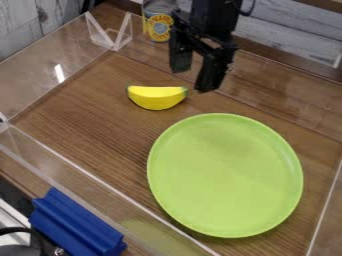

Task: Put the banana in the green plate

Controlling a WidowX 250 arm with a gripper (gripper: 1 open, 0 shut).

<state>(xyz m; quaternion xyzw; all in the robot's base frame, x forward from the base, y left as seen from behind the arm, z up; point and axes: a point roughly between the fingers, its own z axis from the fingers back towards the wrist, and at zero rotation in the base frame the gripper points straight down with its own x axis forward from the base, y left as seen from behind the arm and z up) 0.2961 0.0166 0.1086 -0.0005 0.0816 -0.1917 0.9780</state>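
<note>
A small yellow banana (pixel 156 96) with a dark tip lies on the brown wooden table, left of centre. The big round lime-green plate (pixel 225 173) sits flat at the lower right with nothing on it. My black gripper (pixel 193 74) hangs pointing down just above and to the right of the banana, apart from it. Its fingers stand open and hold nothing.
Clear plastic walls (pixel 40 70) fence the table on the left and front. A yellow-labelled can (pixel 159 24) stands at the back behind the gripper. A blue object (pixel 74 227) lies at the lower left outside the wall.
</note>
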